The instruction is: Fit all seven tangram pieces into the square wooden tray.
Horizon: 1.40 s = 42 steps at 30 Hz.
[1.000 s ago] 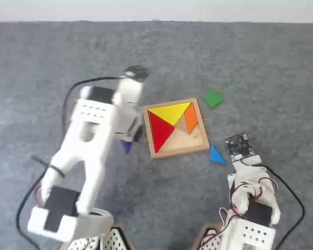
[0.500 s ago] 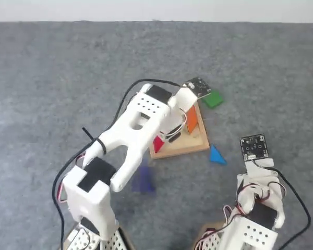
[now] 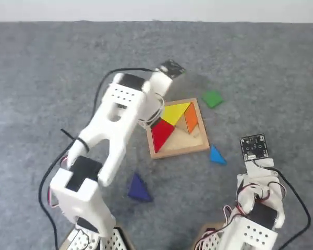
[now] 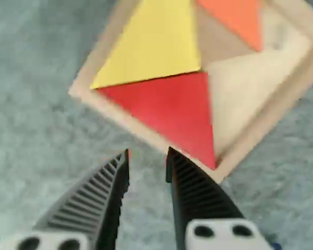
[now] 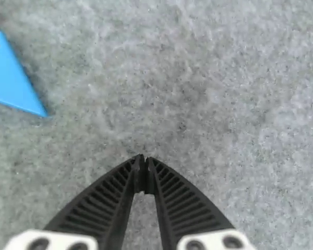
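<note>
The square wooden tray (image 3: 199, 144) (image 4: 91, 99) lies mid-table holding a yellow triangle (image 3: 173, 113) (image 4: 156, 47), a red triangle (image 3: 160, 133) (image 4: 169, 107) and an orange piece (image 3: 191, 120) (image 4: 235, 18). A green square (image 3: 213, 98) lies behind the tray. A light blue triangle (image 3: 216, 155) (image 5: 10, 78) lies at its front right, and a dark blue triangle (image 3: 139, 188) sits on the carpet at its front left. My left gripper (image 3: 150, 121) (image 4: 147, 153) hovers at the tray's left edge, slightly open, holding nothing. My right gripper (image 5: 141, 159) is shut over bare carpet near the light blue triangle.
Grey carpet covers the table. The left arm (image 3: 109, 130) reaches diagonally across the left half of the table. The right arm (image 3: 255, 192) stays folded at the front right. The tray's right half shows bare wood (image 4: 240, 78).
The dark blue triangle moved from beside the tray's left edge to the carpet nearer the front. The left arm swung over the tray and back to its left edge. The right arm shifted slightly to the right.
</note>
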Each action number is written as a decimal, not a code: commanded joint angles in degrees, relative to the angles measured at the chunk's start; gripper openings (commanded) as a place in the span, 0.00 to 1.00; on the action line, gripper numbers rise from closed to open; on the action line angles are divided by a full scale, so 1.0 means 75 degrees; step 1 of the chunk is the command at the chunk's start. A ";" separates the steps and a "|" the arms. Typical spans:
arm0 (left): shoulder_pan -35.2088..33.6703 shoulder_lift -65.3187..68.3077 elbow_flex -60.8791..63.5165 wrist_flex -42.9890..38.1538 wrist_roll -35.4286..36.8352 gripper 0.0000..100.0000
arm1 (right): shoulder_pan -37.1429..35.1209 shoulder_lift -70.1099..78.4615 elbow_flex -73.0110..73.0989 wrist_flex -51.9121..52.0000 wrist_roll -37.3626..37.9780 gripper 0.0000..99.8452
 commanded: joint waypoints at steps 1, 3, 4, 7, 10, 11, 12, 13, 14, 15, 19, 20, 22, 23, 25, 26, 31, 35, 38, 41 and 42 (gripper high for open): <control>-0.0164 -0.0610 -0.0229 0.0469 0.0621 0.11 | 0.0053 0.0006 0.0094 -0.0111 -0.0082 0.01; -0.0176 -0.0633 0.0041 0.0492 0.0715 0.11 | 0.0053 0.0006 0.0094 -0.0111 -0.0082 0.01; -0.0176 -0.0633 0.0193 0.0469 0.0715 0.11 | 0.0053 0.0006 0.0094 -0.0111 -0.0082 0.01; -0.0176 -0.0633 0.0838 0.0105 0.0692 0.11 | 0.0053 0.0006 0.0094 -0.0111 -0.0082 0.01; -0.0328 -0.0633 0.1307 -0.0316 0.0680 0.11 | 0.0053 0.0006 0.0094 -0.0111 -0.0082 0.01; -0.0410 -0.0633 0.1366 -0.0422 0.0680 0.11 | 0.0053 0.0006 0.0094 -0.0111 -0.0082 0.01; -0.0504 -0.0633 0.1389 -0.0492 0.0680 0.11 | 0.0041 0.0006 0.0094 -0.0111 -0.0082 0.01; -0.0610 -0.0645 0.1389 -0.0551 0.0715 0.11 | -0.0029 0.0006 0.0094 -0.0111 -0.0082 0.01; -0.0727 -0.0645 0.1377 -0.0610 0.0727 0.11 | -0.0135 0.0018 0.0094 -0.0088 -0.0082 0.01; -0.0856 -0.0680 0.1377 -0.0703 0.0738 0.11 | -0.0217 0.0018 0.0094 -0.0041 -0.0070 0.01; -0.1266 -0.1102 0.1705 -0.1418 0.1114 0.11 | -0.0369 0.0018 0.0094 0.0064 -0.0059 0.01; -0.1289 -0.1207 0.1928 -0.1723 0.1348 0.11 | -0.0369 0.0018 0.0094 0.0064 -0.0059 0.01; -0.1266 -0.1383 0.2456 -0.2415 0.1723 0.11 | -0.0393 0.0018 0.0094 0.0064 -0.0059 0.01; -0.1254 -0.1453 0.2725 -0.2743 0.1829 0.11 | -0.0393 0.0018 0.0094 0.0053 -0.0059 0.01; -0.1196 -0.1594 0.3100 -0.3259 0.1958 0.11 | -0.0393 0.0018 0.0094 0.0053 -0.0059 0.01; -0.1172 -0.1664 0.3218 -0.3388 0.2004 0.11 | -0.0393 0.0018 0.0094 0.0053 -0.0059 0.01; -0.1219 -0.1875 0.3522 -0.3950 0.2379 0.11 | -0.0393 0.0018 0.0094 0.0100 -0.0059 0.01; -0.1219 -0.1793 0.3569 -0.4067 0.2426 0.11 | -0.0369 0.0018 0.0094 0.0100 -0.0059 0.01; -0.1219 -0.1793 0.3569 -0.4114 0.2438 0.11 | -0.0369 0.0018 0.0094 0.0111 -0.0059 0.01; -0.1231 -0.1793 0.3698 -0.4501 0.2708 0.11 | -0.0358 0.0018 0.0094 0.0111 -0.0059 0.01; -0.1231 -0.1793 0.3780 -0.4630 0.2801 0.11 | -0.0358 0.0018 0.0094 0.0111 -0.0059 0.01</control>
